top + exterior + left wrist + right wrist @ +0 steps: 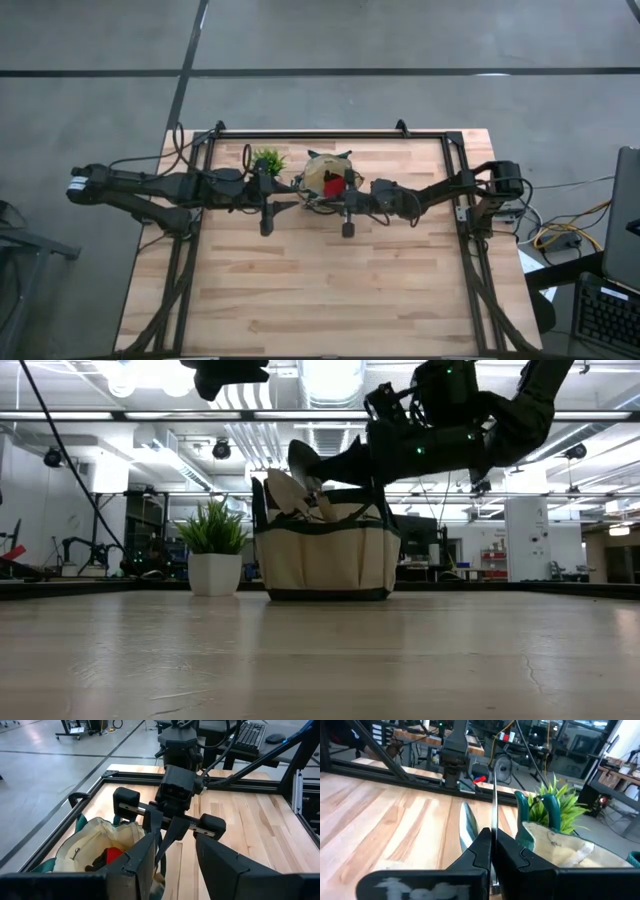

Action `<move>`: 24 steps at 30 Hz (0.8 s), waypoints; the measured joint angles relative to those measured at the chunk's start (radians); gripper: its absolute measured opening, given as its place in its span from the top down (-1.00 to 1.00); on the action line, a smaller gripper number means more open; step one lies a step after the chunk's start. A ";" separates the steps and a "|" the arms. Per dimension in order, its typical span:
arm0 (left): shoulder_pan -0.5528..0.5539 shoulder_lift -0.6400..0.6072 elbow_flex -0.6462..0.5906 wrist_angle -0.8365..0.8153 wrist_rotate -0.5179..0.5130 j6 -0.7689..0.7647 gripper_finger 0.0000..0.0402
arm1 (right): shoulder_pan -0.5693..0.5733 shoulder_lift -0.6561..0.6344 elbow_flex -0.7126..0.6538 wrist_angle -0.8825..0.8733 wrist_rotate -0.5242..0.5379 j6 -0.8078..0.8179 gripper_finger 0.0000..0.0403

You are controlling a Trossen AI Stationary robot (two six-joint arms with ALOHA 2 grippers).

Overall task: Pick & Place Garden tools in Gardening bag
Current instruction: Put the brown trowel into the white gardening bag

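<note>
The tan gardening bag (322, 172) stands at the table's far middle, and shows in the low view (325, 560). A red item (114, 854) lies inside it, and a tool's pale blade (283, 490) sticks up out of its mouth. My right gripper (322, 192) is over the bag, shut on a metal trowel (466, 827) that shows dark above the bag's mouth in the low view (303, 460). My left gripper (175, 870) is open and empty high above and left of the bag. My right gripper pinches the trowel's thin metal blade (493, 815) between its two fingers. The blade stands edge-on and runs on past the fingertips. The fingers come nearly level from the table's right. The trowel still stands in the bag's mouth.
A green potted plant (268, 160) in a white pot (215, 573) stands just left of the bag. A dark metal frame (330, 134) runs around the wooden table. Bare table top (320, 290) lies toward the near edge.
</note>
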 joint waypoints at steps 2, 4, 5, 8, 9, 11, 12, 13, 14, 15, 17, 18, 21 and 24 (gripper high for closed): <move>0.000 0.000 0.000 0.000 0.000 -0.002 0.26 | 0.000 -0.002 -0.011 0.000 0.003 0.009 0.96; 0.000 0.000 0.000 0.000 0.000 -0.003 0.26 | 0.000 -0.003 -0.021 0.001 0.003 0.009 0.96; 0.000 0.000 0.000 -0.001 0.000 -0.003 0.26 | 0.000 -0.003 -0.025 0.001 0.003 0.007 0.96; 0.000 0.000 0.000 -0.001 0.000 -0.003 0.26 | 0.001 -0.007 -0.036 0.001 0.003 0.011 0.96; 0.000 0.000 0.000 -0.001 0.000 -0.003 0.26 | 0.001 -0.008 -0.039 0.001 0.004 0.014 0.96; 0.000 0.000 0.000 -0.001 0.000 -0.003 0.26 | 0.000 -0.010 -0.044 -0.012 0.007 0.014 0.96; 0.000 0.000 0.000 -0.001 0.000 -0.003 0.26 | 0.000 -0.011 -0.045 -0.027 0.016 0.014 0.96; 0.000 0.000 0.000 -0.001 0.000 -0.003 0.26 | 0.001 -0.012 -0.044 -0.042 0.029 0.014 0.96; 0.000 0.000 0.000 -0.002 0.000 -0.003 0.26 | 0.001 -0.012 -0.044 -0.055 0.041 0.013 0.96; 0.000 0.000 0.000 -0.002 0.000 -0.003 0.26 | 0.001 -0.012 -0.045 -0.067 0.048 0.013 0.96; 0.000 0.000 0.000 -0.002 0.000 -0.003 0.26 | 0.001 -0.013 -0.045 -0.077 0.051 0.014 0.96; 0.000 0.000 0.000 -0.002 0.000 -0.003 0.26 | 0.002 -0.014 -0.045 -0.079 0.052 0.018 0.96; 0.000 0.000 0.000 -0.003 0.000 -0.009 0.26 | 0.003 -0.026 -0.040 -0.110 0.052 0.033 0.96; 0.000 0.000 0.000 -0.003 0.000 -0.009 0.26 | 0.003 -0.053 -0.037 -0.157 0.052 0.045 0.96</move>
